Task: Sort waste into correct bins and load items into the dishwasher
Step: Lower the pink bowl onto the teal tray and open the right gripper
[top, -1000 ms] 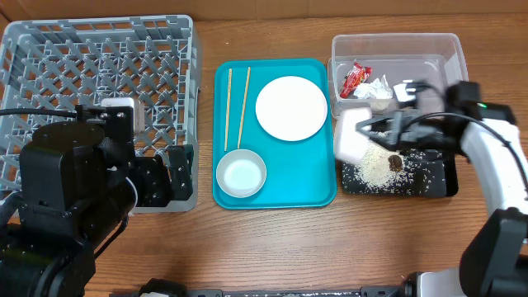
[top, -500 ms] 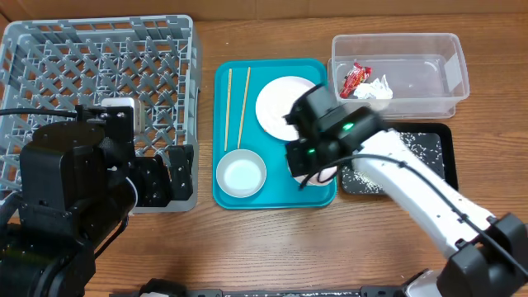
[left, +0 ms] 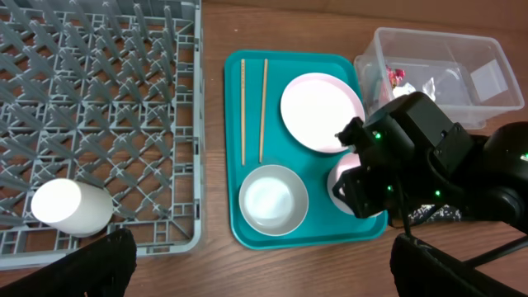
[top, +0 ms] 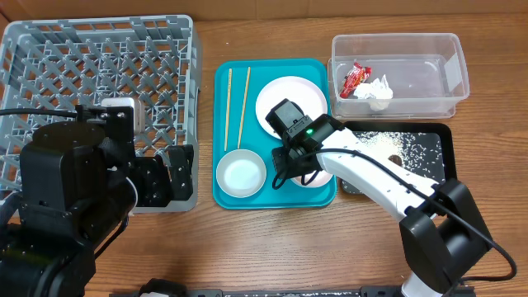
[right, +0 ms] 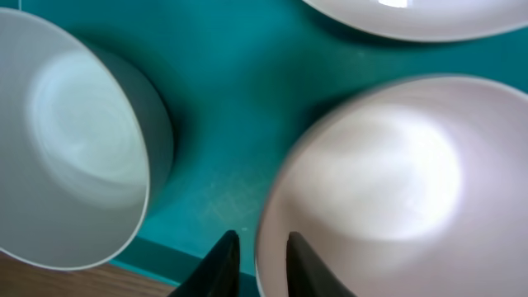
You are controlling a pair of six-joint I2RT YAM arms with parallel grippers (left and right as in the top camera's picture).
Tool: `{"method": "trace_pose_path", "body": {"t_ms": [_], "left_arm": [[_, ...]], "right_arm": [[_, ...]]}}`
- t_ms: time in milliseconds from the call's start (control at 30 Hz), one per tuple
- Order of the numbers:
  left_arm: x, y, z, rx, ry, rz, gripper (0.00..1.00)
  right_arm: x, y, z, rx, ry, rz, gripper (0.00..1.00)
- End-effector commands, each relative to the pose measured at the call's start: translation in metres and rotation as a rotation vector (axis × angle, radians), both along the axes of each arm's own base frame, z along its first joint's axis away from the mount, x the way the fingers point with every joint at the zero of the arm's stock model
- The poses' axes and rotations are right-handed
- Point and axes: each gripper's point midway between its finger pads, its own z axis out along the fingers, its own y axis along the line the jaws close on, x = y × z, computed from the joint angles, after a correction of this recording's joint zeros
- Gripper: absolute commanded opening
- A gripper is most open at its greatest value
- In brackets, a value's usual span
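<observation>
Right pincer [right: 260, 247] is seen astride the rim of the pinkish-white bowl [right: 388, 181], jaws narrowly parted, though whether the rim is pinched cannot be told. The bowl is found at the teal tray's [right: 231, 99] near right corner, just beside the steel-grey bowl [right: 74, 140] and white plate [right: 412, 12]. If the rim were snagged on a lift, the bowl could be tipped into those neighbours; the right arm [top: 371, 169] is stretched in low across the black tray [top: 429, 153], wrist pitched down.

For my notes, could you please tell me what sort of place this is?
Likely a staged dish-clearing bench: a grey plastic dish rack, a teal rectangular tray and a clear plastic waste tub.
</observation>
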Motion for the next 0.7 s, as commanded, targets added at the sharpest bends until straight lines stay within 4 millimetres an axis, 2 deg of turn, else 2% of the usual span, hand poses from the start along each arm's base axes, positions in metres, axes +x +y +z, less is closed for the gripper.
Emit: {"method": "trace_pose_path", "body": {"t_ms": [0, 67, 133, 233, 367, 400, 433, 500, 567, 667], "left_arm": [[0.0, 0.002, 0.001, -0.004, -0.003, 0.016, 1.0], [0.001, 0.002, 0.001, -0.004, -0.004, 0.017, 1.0], [0.001, 0.002, 0.001, -0.005, -0.004, 0.018, 1.0], [-0.001, -0.006, 0.002, -0.036, 0.003, -0.016, 1.0], [0.003, -0.016, 0.009, -0.077, -0.028, -0.055, 1.0], [0.005, -0.02, 0.014, -0.094, -0.046, -0.072, 1.0], [0.008, -0.025, 0.018, -0.112, -0.061, -0.09, 1.0], [0.014, -0.03, 0.02, -0.13, -0.071, -0.109, 1.0], [0.021, -0.035, 0.021, -0.144, -0.073, -0.126, 1.0], [0.03, -0.04, 0.021, -0.153, -0.074, -0.136, 1.0]], "right_arm": [[0.004, 0.0, 0.011, -0.01, -0.026, 0.02, 0.27], [0.004, 0.0, 0.018, -0.013, -0.022, 0.019, 0.31], [0.006, 0.002, 0.029, -0.009, -0.025, 0.017, 0.31], [0.015, 0.007, 0.053, 0.02, -0.048, 0.005, 0.34], [0.03, 0.017, 0.09, 0.076, -0.119, 0.0, 0.45], [0.035, 0.02, 0.1, 0.093, -0.14, -0.002, 0.51], [0.039, 0.023, 0.108, 0.11, -0.159, -0.002, 0.62], [0.047, 0.03, 0.124, 0.145, -0.2, 0.003, 0.66], [0.052, 0.034, 0.133, 0.165, -0.223, 0.002, 0.67], [0.054, 0.029, 0.136, 0.164, -0.219, -0.027, 0.7]]}}
